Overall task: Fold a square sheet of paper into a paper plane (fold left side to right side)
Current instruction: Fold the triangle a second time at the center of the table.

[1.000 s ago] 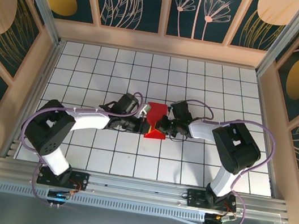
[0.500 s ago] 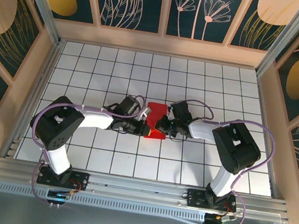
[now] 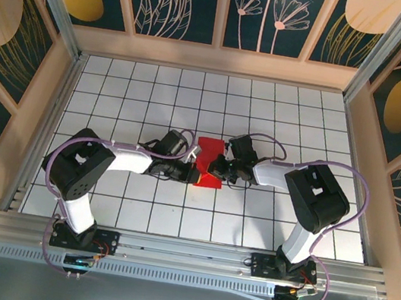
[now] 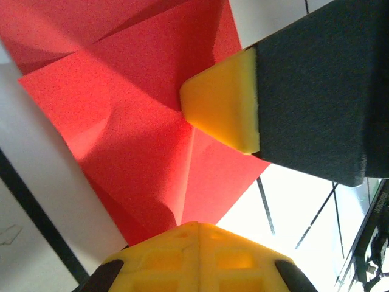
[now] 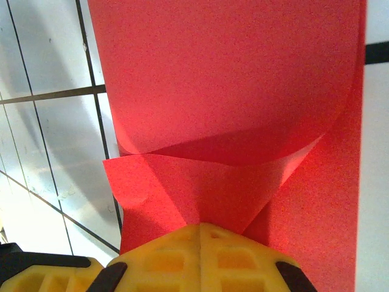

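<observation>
The square sheet of paper (image 3: pixel 212 152) is a small creased red shape at the middle of the white grid table. My left gripper (image 3: pixel 196 173) is at its near left edge. In the left wrist view its yellow tips (image 4: pixel 194 226) are shut, and a raised crease of the paper (image 4: pixel 134 121) runs into their seam. My right gripper (image 3: pixel 215 171) comes in from the right. In the right wrist view its jaws (image 5: pixel 200 226) are shut where folds of the paper (image 5: pixel 225 73) converge, and a flap curls up beyond. One right fingertip (image 4: pixel 222 109) rests on the paper in the left wrist view.
The gridded table (image 3: pixel 305 121) is boxed in by pale wooden walls (image 3: pixel 216 59) at the back and both sides. An aluminium rail (image 3: pixel 183 251) with both arm bases runs along the near edge. Both forearms lie low, meeting at the centre.
The left arm's elbow has shifted right and up, while its gripper stayed at the paper's near left edge. The right arm and the paper have hardly moved.
</observation>
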`<control>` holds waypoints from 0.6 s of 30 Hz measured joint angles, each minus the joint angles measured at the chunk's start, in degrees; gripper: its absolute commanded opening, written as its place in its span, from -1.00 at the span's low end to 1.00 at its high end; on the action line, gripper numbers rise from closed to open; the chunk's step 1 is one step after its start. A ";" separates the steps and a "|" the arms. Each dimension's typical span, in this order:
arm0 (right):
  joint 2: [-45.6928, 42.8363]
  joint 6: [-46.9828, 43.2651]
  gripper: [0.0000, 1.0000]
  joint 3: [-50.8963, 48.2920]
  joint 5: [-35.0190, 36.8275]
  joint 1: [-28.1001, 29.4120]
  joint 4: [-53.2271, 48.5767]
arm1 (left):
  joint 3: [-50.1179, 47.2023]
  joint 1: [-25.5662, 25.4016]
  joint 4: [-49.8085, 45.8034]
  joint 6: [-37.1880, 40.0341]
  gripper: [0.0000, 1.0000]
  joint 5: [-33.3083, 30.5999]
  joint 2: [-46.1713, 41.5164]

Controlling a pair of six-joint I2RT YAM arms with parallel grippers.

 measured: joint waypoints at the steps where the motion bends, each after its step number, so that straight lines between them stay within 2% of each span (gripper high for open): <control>1: 0.00 0.00 -1.00 0.00 0.00 0.00 0.00 | -0.07 0.00 -0.02 0.02 -0.88 -0.17 0.00; 18: 0.00 0.00 -1.00 0.00 0.02 0.00 0.00 | -0.59 0.00 -0.42 0.83 -0.90 -1.70 0.17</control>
